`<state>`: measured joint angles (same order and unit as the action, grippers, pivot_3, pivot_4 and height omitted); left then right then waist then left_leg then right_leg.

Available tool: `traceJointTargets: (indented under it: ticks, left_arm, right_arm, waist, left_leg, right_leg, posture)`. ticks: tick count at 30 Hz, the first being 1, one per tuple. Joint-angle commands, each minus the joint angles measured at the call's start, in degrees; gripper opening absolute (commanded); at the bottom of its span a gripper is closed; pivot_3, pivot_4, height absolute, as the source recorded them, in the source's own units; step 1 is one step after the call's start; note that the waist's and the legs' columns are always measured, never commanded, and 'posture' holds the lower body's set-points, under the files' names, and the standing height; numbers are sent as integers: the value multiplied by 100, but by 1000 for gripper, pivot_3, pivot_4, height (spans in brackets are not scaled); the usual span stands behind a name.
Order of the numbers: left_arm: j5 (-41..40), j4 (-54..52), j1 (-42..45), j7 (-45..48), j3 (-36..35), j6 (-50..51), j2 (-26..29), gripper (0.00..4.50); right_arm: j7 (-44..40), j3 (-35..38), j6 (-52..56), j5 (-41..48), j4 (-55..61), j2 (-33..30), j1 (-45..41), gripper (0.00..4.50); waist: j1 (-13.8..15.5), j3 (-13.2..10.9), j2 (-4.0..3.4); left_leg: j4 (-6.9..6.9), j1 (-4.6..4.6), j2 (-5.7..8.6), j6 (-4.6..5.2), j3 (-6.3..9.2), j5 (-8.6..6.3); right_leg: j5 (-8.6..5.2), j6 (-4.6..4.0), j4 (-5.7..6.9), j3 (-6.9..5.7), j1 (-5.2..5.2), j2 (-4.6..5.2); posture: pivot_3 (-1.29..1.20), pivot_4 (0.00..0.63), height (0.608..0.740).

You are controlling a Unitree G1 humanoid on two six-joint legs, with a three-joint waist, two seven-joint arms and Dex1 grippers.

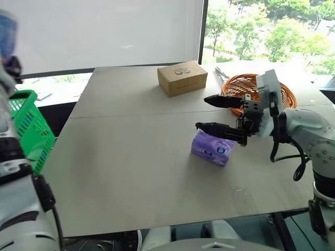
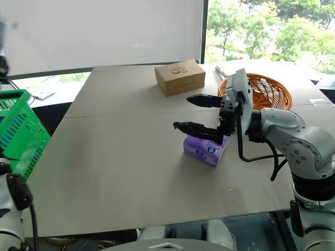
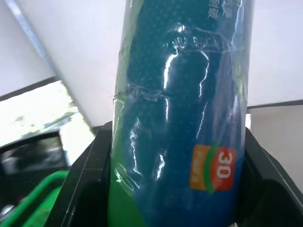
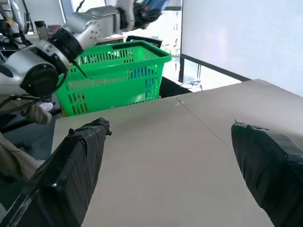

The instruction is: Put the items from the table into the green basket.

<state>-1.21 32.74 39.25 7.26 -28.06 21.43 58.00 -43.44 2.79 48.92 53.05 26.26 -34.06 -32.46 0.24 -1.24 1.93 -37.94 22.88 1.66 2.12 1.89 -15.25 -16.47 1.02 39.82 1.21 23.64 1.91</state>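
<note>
My left gripper (image 3: 176,161) is shut on the blue-and-clear packet (image 3: 180,85), which stands up between its two black fingers. It is held high at the far left, over the green basket (image 1: 27,125), where the packet (image 1: 6,32) shows as a blue blur. The purple tissue pack (image 1: 212,148) lies on the table (image 1: 131,162) right of centre. My right gripper (image 1: 201,112) hangs just above and beside the purple pack, pointing left, with its fingers wide open and nothing between them.
A brown cardboard box (image 1: 182,77) sits at the table's far side. A round orange wicker basket (image 1: 251,86) stands behind my right gripper. The green basket stands off the table's left edge, also seen across the tabletop (image 4: 118,75).
</note>
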Motion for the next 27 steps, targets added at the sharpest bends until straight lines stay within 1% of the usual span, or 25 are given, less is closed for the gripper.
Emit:
traceJointTargets:
  ticks: [1,4,6,8,9,10,12,13,17,19,22,24,26,27]
  left_arm:
    - [20,-251,-425,-642,-683,243,174,2261]
    - [-143,-223,-619,-962,-1097,402,153,2261]
    - [-150,-178,-747,-1064,-1166,486,131,2261]
    - [-153,-247,-835,-1171,-1189,595,53,2261]
    - [-205,-258,-842,-1191,-1222,661,3,3194]
    - [-241,-267,-840,-1230,-1252,705,-40,3490]
    - [-273,-253,-829,-1256,-1251,705,-90,4389]
    - [-283,-242,-799,-1278,-1218,706,-114,4457]
    - [-405,-216,-526,-1351,-1139,483,-237,4457]
    - [-630,-291,-232,-1024,-1020,147,-374,4457]
    - [-1026,-727,54,303,-256,-15,-699,4457]
    - [-1351,-1312,-42,1322,333,210,-922,4457]
    - [-1860,-2107,-306,2270,875,752,-1111,4457]
    - [-2138,-2523,-534,2788,1157,1098,-1093,4457]
  right_arm:
    - [-125,32,-236,26,-107,150,-291,4500]
    - [-149,50,-237,72,-179,246,-377,4500]
    - [-154,48,-243,85,-191,284,-399,4500]
    - [-207,63,-234,136,-144,266,-384,4500]
    - [-213,79,-223,163,-125,256,-383,4500]
    - [-213,96,-214,189,-113,248,-387,4500]
    - [-198,131,-199,236,-97,239,-392,4500]
    - [-192,139,-196,255,-91,229,-393,4500]
    - [-160,145,-220,212,-82,154,-329,4500]
    - [-154,175,-232,149,-86,56,-265,4500]
    - [-165,299,-252,94,-102,-148,-91,4500]
    - [-215,337,-236,-26,-101,-409,105,4500]
    - [-365,182,-312,-455,-95,-845,410,4500]
    - [-446,37,-377,-704,-64,-1059,591,4500]
  waist:
    - [93,0,0]
    - [262,23,39]
    - [381,34,55]
    - [490,36,55]
    - [521,36,56]
    - [559,39,59]
    - [584,39,60]
    - [581,39,60]
    - [550,43,61]
    - [546,47,66]
    - [562,50,68]
    - [555,56,59]
    - [528,58,54]
    - [500,58,53]
  left_leg:
    - [0,0,0,14,2,-8]
    - [-6,0,-2,15,18,-9]
    - [-11,0,-2,14,30,-9]
    - [-11,-1,4,14,30,-10]
    - [-11,-1,6,14,29,-10]
    - [-9,0,6,13,30,-10]
    - [-6,0,6,13,31,-11]
    - [-3,0,6,13,31,-11]
    - [3,0,5,13,27,-10]
    - [3,0,5,12,26,-10]
    - [2,1,6,11,25,-9]
    - [1,1,8,6,24,-6]
    - [1,3,8,-7,13,2]
    - [1,4,8,-7,11,2]
  right_leg:
    - [0,0,0,-3,-1,0]
    - [0,-1,3,-20,-7,-1]
    - [0,-1,0,-32,-13,0]
    - [0,-1,-2,-32,-15,9]
    - [0,-1,-3,-32,-14,12]
    - [0,-1,-3,-32,-14,12]
    - [0,-2,-4,-34,-13,13]
    - [0,-2,-4,-34,-12,13]
    - [0,-3,-3,-29,-12,13]
    - [0,-3,-3,-29,-12,13]
    - [0,-3,-6,-30,-14,16]
    - [0,-3,-8,-30,-17,22]
    - [0,-3,-12,-25,-16,24]
    - [0,-3,-10,-23,-16,24]
  posture:
    - [153,0,740]
    - [160,0,740]
    - [154,0,740]
    - [154,0,740]
    - [147,0,740]
    - [144,0,740]
    - [142,0,740]
    - [137,0,740]
    - [129,0,740]
    - [121,0,740]
    - [111,0,740]
    - [99,0,740]
    - [82,0,740]
    - [76,0,740]
